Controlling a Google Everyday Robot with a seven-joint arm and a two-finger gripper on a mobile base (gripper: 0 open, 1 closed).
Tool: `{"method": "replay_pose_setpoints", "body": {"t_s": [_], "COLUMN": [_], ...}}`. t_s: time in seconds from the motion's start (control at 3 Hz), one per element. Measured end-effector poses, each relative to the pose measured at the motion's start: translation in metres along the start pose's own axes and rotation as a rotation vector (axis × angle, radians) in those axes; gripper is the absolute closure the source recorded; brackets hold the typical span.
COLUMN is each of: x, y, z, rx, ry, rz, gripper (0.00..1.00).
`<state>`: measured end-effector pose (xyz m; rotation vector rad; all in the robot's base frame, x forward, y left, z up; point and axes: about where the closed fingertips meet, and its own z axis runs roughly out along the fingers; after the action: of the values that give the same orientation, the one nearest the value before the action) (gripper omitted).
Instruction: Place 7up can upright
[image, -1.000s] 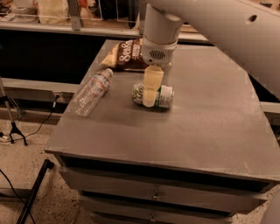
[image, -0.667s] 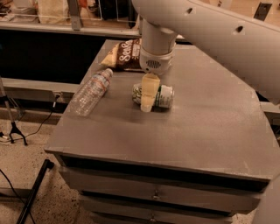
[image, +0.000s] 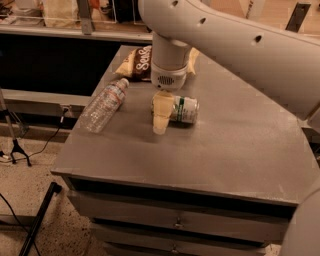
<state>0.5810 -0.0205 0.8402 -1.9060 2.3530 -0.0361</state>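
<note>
Surface: grey cabinet top (image: 240, 150), drawers below.
7up can (image: 184, 109): on its side, mid-table.
Gripper (image: 161, 116): at the can's end nearer the water bottle (image: 102, 104); cannot tell whether it grips.
Arm: white, slanting in from above, wrist pointing straight down.
Technique: probably clasp the body squarely, tilt until the base sits flat.

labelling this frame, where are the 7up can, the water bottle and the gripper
7up can (image: 184, 110), camera view, its side by the green band
water bottle (image: 102, 106), camera view, middle of its body
gripper (image: 161, 120), camera view, cream tip at the can's end nearer the bottle
</note>
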Motion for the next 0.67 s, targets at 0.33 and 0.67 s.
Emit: {"method": "replay_pose_setpoints", "body": {"t_s": [0.33,0.67], "x": [-0.0034,-0.0041], "y": [0.0016,0.0011], "z": [0.0053,0.0057], "rx": [-0.006,-0.003], "ry": [0.011,0.008], "rz": [-0.001,-0.002], "gripper": [0.00,0.16]}}
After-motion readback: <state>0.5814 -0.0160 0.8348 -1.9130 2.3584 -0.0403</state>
